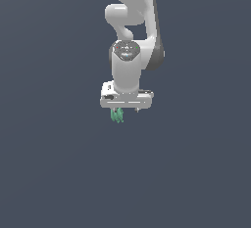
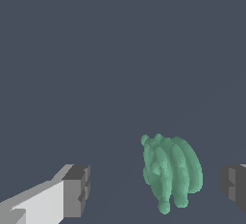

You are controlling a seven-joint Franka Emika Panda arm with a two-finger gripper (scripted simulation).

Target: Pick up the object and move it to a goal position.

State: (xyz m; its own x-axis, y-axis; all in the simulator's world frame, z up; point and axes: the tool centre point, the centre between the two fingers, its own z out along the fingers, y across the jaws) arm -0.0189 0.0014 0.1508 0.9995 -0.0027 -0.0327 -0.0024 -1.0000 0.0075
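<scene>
We are working on the grasp itself, and the gripper (image 2: pixel 153 189) is standing spread wide, its two dark fingertips (image 2: pixel 77 189) well apart and closed on nothing. The object (image 2: pixel 170 172), a small teal-green ridged lump, is sitting in the gap between them, but not centred: in the wrist view it is lying nearer one fingertip than the other, with clear space showing on both sides, so neither pad is touching it. In the exterior view the object (image 1: pixel 117 116) is showing just under the white gripper bar (image 1: pixel 126 99), toward the exterior view's left of that bar's middle, and the arm (image 1: pixel 130 36) is rising straight up above it. We cannot tell from either picture whether the object is resting on the dark surface (image 1: pixel 49 173) or how far below the object that surface lies, since no shadow or edge is showing. To do this step well, we are judging that the gripper should be shifted sideways until the object is sitting midway between the fingertips, and lowered until the pads are level with its widest part, before closing. Closing off-centre risks pushing or rolling the lumpy body. We are also favouring a slow, even squeeze, with the ridges lying flat against the pads.
</scene>
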